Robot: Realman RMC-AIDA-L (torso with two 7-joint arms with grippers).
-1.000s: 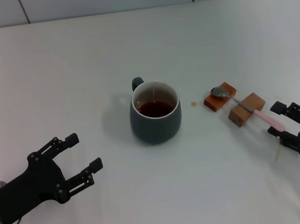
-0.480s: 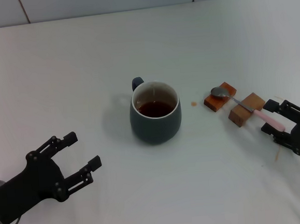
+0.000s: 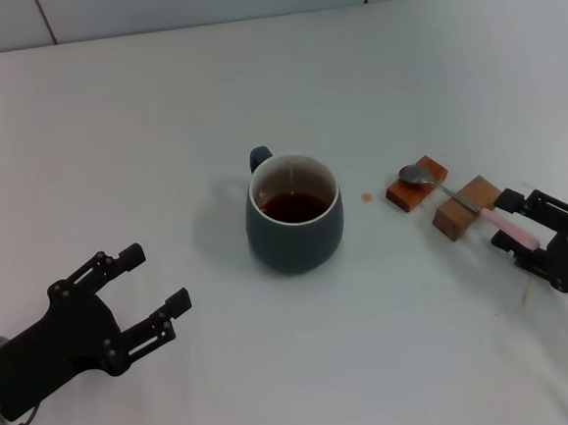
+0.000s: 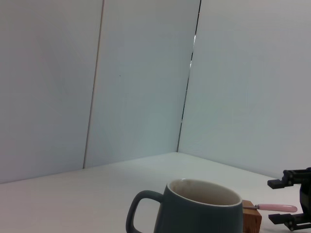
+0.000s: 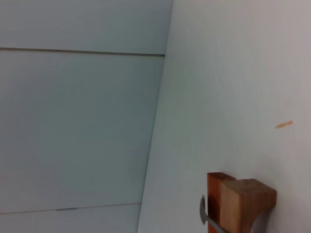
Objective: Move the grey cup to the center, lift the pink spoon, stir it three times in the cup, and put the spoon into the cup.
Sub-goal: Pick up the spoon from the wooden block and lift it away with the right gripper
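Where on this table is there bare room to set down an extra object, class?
Bare: behind the grey cup toward the wall, and between it and the left gripper. Crowded: right of it, where wooden blocks, pink spoon and right gripper cluster.

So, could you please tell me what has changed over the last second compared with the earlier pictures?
The right gripper has moved in toward the pink spoon; its open fingers now sit on either side of the handle's end, not visibly closed on it. The left gripper, open, drifted slightly away from the robot. The grey cup, the spoon and its wooden blocks have not moved.
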